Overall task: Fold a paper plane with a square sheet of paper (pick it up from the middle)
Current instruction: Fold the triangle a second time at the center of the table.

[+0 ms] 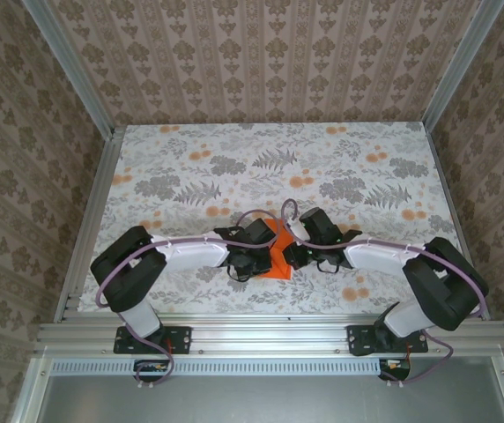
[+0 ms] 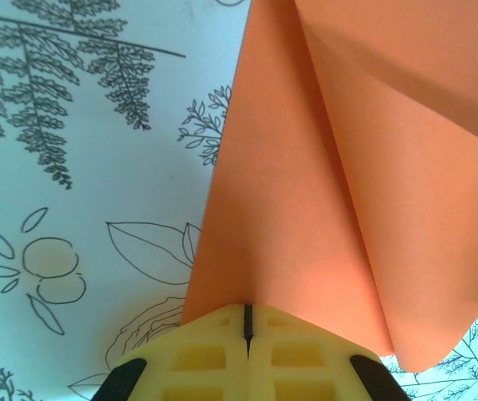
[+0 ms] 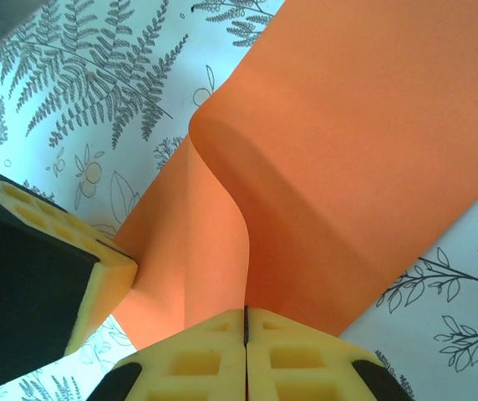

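The square sheet of paper is bright orange and hangs bent and creased between both grippers, just above the floral table near its front middle. It reads as a folded sheet rather than a paper plane. My left gripper is shut on the paper's left side. In the left wrist view the paper rises out of the shut yellow left gripper with a long crease. My right gripper pinches the other side. In the right wrist view a curled fold of paper leaves the shut right gripper, and the left gripper's fingers touch the paper nearby.
The floral tablecloth covers the table, with patterned walls on three sides. Aluminium rails run along the left, right and front edges. Both arms bend inward, and their cables loop over the wrists.
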You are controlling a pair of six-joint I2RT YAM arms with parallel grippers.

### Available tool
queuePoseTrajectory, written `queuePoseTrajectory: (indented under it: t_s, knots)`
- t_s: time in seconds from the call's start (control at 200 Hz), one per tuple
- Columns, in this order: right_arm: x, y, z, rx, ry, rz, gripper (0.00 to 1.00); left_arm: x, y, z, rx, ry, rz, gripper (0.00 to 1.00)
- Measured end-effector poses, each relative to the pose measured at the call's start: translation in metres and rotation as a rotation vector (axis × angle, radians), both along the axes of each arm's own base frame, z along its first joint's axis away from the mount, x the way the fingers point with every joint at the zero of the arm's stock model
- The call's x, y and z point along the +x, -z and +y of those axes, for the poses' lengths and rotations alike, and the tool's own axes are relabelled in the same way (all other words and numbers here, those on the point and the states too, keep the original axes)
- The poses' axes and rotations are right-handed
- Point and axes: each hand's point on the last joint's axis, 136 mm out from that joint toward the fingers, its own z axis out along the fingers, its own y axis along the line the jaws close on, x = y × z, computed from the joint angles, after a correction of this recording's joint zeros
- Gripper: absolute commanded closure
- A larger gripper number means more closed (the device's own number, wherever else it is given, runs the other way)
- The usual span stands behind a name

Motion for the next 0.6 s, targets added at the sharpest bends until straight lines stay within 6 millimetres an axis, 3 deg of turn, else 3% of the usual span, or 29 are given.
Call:
queuePoseTrajectory:
  t_s: [0.6]
  knots:
    - [0.011, 0.012, 0.000, -0.033, -0.040, 0.002, 0.91, 0.000, 0.000, 0.000, 0.015, 0.010, 0.004, 0.98]
